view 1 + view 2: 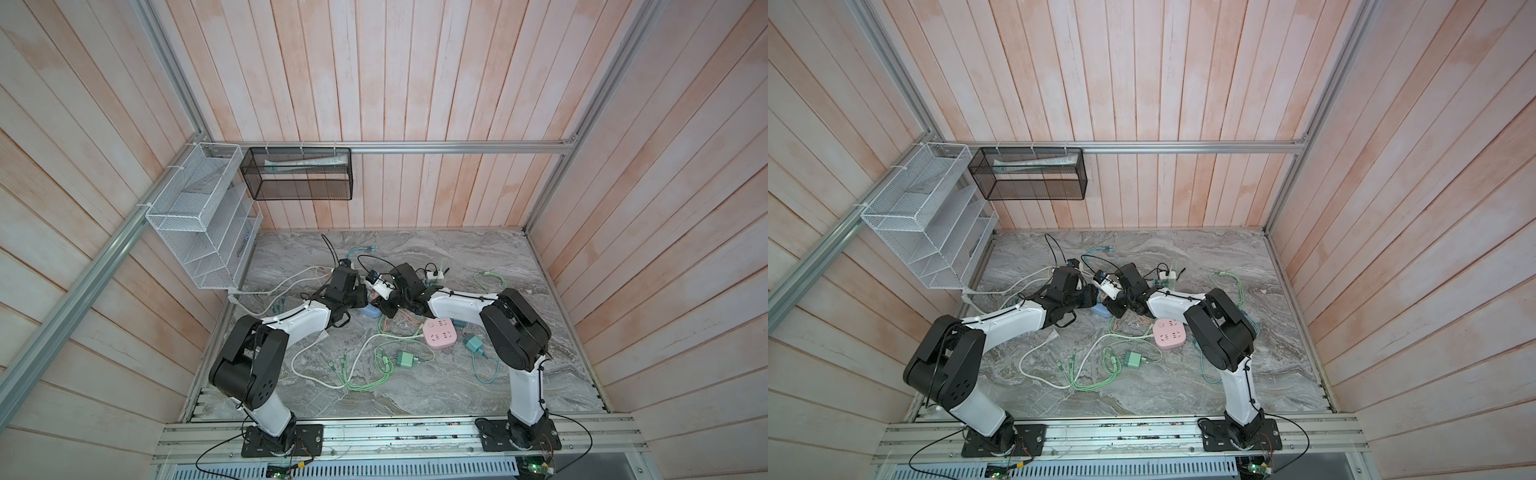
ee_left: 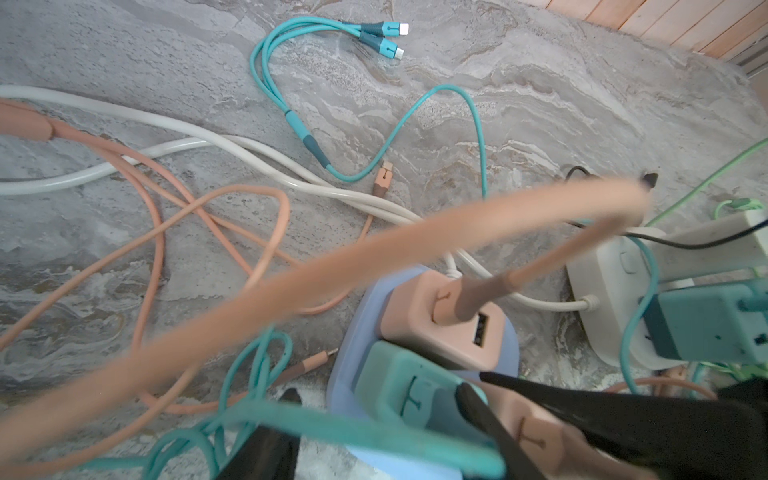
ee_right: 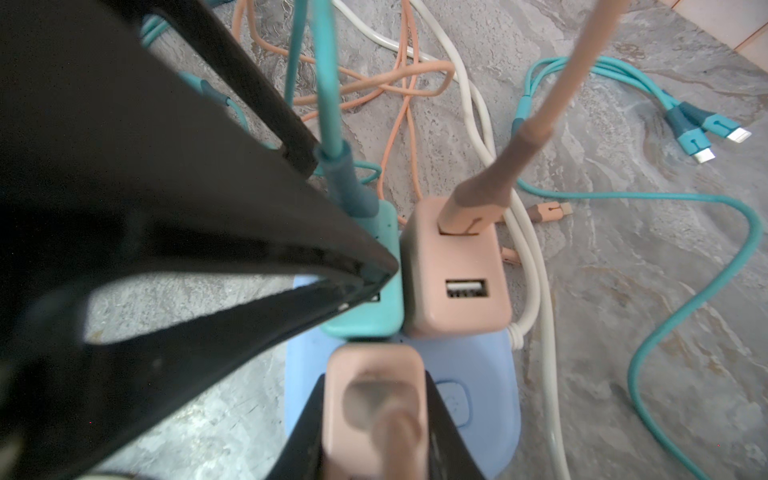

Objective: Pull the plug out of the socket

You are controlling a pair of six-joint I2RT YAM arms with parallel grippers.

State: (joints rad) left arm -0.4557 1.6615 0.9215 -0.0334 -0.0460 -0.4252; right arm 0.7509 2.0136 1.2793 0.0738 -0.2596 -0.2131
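Note:
A blue socket cube (image 3: pixel 469 365) (image 2: pixel 361 307) lies mid-table under both grippers, seen in both top views (image 1: pixel 369 311) (image 1: pixel 1100 309). Three plugs stand in it. My right gripper (image 3: pixel 374 382) (image 1: pixel 386 305) is shut on a pink plug (image 3: pixel 374 395) (image 2: pixel 536 428), one black finger on each side, and the plug sits in the socket. My left gripper (image 2: pixel 376 388) (image 1: pixel 365 297) straddles the teal plug (image 2: pixel 399 374) (image 3: pixel 374 320). One fingertip (image 2: pixel 463 392) rests at its edge beside the held pink plug. The other fingertip (image 2: pixel 291 395) stands off the socket's side. A second pink plug (image 3: pixel 457 266) with a free USB port stands alongside.
A white power strip (image 2: pixel 598 266) carrying a teal charger (image 2: pixel 706 320) lies to the right of the socket and a little further back. Pink, teal and white cables loop around it. A pink socket cube (image 1: pixel 440 332) and green chargers (image 1: pixel 405 358) sit nearer the front. Mesh racks (image 1: pixel 199 220) hang on the left wall.

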